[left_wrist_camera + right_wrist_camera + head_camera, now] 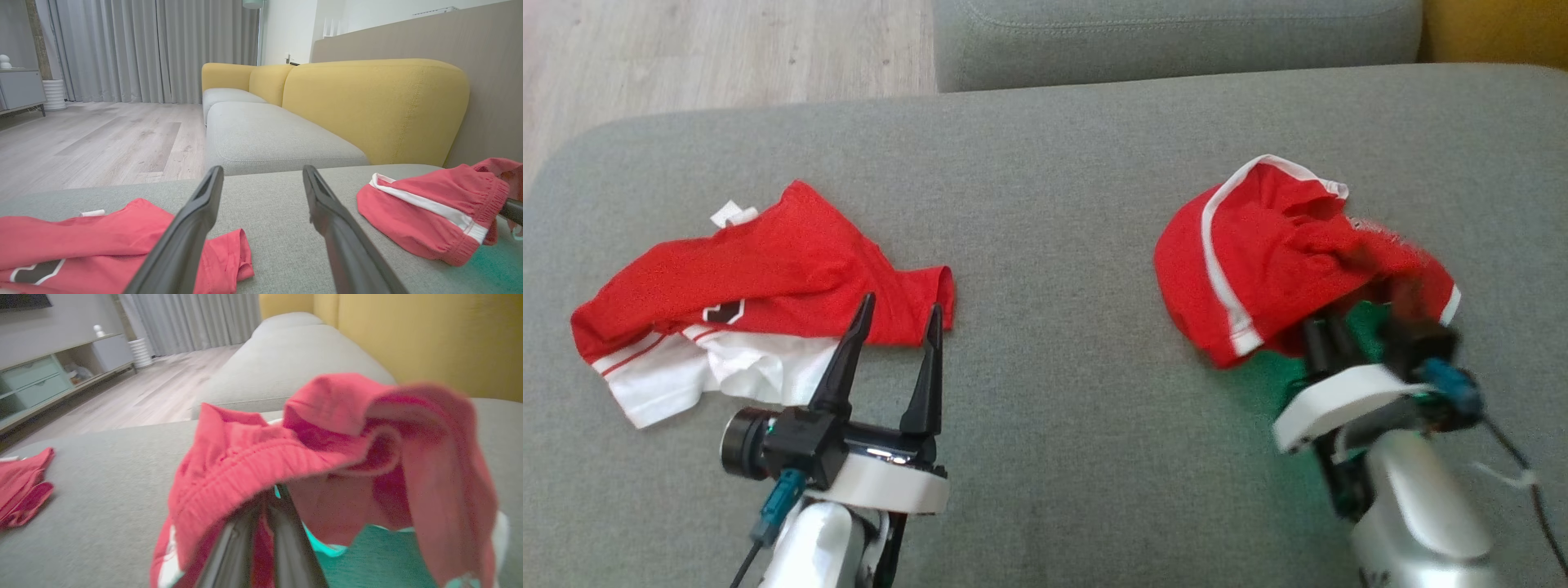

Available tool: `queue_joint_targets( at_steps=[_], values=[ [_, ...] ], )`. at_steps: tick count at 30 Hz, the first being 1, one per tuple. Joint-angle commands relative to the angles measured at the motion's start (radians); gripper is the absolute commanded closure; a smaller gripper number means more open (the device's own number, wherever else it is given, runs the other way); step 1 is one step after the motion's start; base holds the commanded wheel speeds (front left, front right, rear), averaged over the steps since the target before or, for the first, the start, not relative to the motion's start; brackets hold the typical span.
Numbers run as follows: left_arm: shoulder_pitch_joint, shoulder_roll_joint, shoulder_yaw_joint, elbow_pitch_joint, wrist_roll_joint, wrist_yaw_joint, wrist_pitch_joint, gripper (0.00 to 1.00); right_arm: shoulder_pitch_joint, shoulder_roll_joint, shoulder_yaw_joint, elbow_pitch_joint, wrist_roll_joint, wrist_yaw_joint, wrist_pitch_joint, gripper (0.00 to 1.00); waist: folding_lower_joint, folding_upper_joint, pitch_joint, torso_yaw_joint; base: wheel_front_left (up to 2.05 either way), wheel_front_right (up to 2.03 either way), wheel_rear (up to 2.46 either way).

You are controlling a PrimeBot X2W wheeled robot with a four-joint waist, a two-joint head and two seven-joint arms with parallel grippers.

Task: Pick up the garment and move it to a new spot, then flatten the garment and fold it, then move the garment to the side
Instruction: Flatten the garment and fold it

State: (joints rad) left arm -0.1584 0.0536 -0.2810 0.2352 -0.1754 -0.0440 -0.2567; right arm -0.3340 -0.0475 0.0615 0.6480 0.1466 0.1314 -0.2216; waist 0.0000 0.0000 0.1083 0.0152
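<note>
1. A broad grey seat cushion [1054, 245] carries two red garments, set well apart on it.
2. The red shorts [1258, 253], trimmed with white stripes, sit bunched on the right part of the cushion, well back from its front edge.
3. My right gripper [270, 497] is clenched on the shorts. Its two dark fingers are pressed together, with the gathered elastic waistband pinched between them.
4. Loose red fabric drapes over and around those fingers, hiding their tips in the head view.
5. In the left wrist view, the far end of the shorts rests on the cushion while the gripped end is raised. A green glow falls on the cushion below that end.
6. My left gripper [901, 304] is released, fingers spread wide and holding nothing. It sits over the left half of the cushion, near the front.
7. Its fingertips overlap the near edge of a red and white shirt [743, 278] in the head view. I cannot tell whether they touch it.
8. The shirt lies crumpled and mostly flat on the left part of the cushion, with a white tag at its far edge.
9. Beyond the cushion's far edge stands a second grey seat [265, 139] with a yellow backrest [367, 110].
10. Pale wooden floor [102, 139] lies off the cushion's far left corner, running to grey curtains [143, 49].
</note>
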Motion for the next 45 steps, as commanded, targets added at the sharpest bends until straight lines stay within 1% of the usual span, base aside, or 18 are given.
queue_joint_targets(
  at_steps=[1,9,13,15,18,19,20,22,24,27,31,35,41,42,45],
  values=[
    [-0.03,-0.001,0.037,-0.028,0.005,0.002,-0.005,0.0,0.004,-0.003,0.059,-0.055,-0.003,-0.001,0.015,1.0,0.0,0.0,-0.005,0.001,0.0,0.0,0.0],
    [-0.024,-0.002,0.041,-0.033,0.002,0.004,-0.005,0.0,0.067,-0.003,0.301,-0.255,0.005,-0.001,0.171,1.0,0.0,0.0,-0.024,0.035,0.0,0.0,0.0],
    [-0.02,-0.002,0.054,-0.038,0.003,0.009,-0.005,0.0,0.067,-0.003,0.392,-0.333,0.025,-0.001,0.203,1.0,0.0,0.0,-0.033,0.06,0.0,0.0,0.0],
    [-0.019,-0.002,0.058,-0.041,0.004,0.007,-0.005,0.0,0.064,-0.003,0.416,-0.353,0.033,-0.001,0.209,1.0,0.0,0.0,-0.038,0.073,0.0,0.0,0.0],
    [-0.016,-0.002,0.06,-0.043,0.006,0.004,-0.005,0.0,0.069,-0.003,0.464,-0.34,0.053,-0.001,0.242,1.0,0.0,0.0,-0.041,0.089,0.0,0.0,0.0],
    [-0.015,-0.002,0.06,-0.044,0.007,0.003,-0.005,0.0,0.071,-0.003,0.486,-0.33,0.057,-0.001,0.258,0.98,0.0,0.0,-0.041,0.092,0.0,0.0,0.0],
    [-0.014,-0.002,0.061,-0.044,0.007,0.003,-0.005,0.0,0.073,-0.003,0.512,-0.319,0.058,-0.001,0.279,0.0,0.0,0.0,-0.041,0.093,0.0,0.0,0.0],
    [-0.01,-0.002,0.064,-0.046,0.007,0.004,-0.005,0.0,0.074,-0.003,0.553,-0.312,0.068,-0.001,0.305,0.0,0.0,0.0,-0.039,0.093,0.0,0.0,0.0],
    [-0.004,-0.002,0.068,-0.048,0.007,0.007,-0.005,0.0,0.076,-0.003,0.571,-0.316,0.074,-0.001,0.314,0.0,0.0,0.0,-0.039,0.086,0.0,0.0,0.0],
    [0.001,-0.002,0.069,-0.047,0.006,0.008,-0.005,0.0,0.076,-0.003,0.585,-0.334,0.066,-0.001,0.316,0.0,0.0,0.0,-0.041,0.072,0.0,0.0,0.0],
    [0.004,-0.003,0.066,-0.05,0.006,0.01,-0.005,0.0,0.091,-0.003,0.579,-0.377,0.06,-0.001,0.298,0.0,0.0,0.0,-0.051,0.047,0.0,0.0,0.0],
    [0.005,-0.003,0.066,-0.052,0.008,0.011,-0.005,0.0,0.123,-0.003,0.538,-0.434,0.06,-0.001,0.28,0.0,0.0,0.0,-0.06,0.023,0.0,0.0,0.0],
    [0.007,-0.003,0.064,-0.056,0.009,0.012,-0.005,0.0,0.174,-0.003,0.439,-0.538,0.05,-0.001,0.252,0.0,0.0,0.0,-0.059,0.0,0.0,0.0,0.0],
    [0.007,-0.003,0.064,-0.056,0.009,0.012,-0.005,0.0,0.174,-0.003,0.439,-0.538,0.05,-0.001,0.252,0.0,0.0,0.0,-0.059,0.0,0.0,0.0,0.0],
    [0.008,-0.003,0.062,-0.058,0.008,0.011,-0.005,0.0,0.204,-0.003,0.346,-0.582,0.039,-0.001,0.232,0.0,0.0,0.0,-0.054,-0.007,0.0,0.0,0.0]
  ],
)
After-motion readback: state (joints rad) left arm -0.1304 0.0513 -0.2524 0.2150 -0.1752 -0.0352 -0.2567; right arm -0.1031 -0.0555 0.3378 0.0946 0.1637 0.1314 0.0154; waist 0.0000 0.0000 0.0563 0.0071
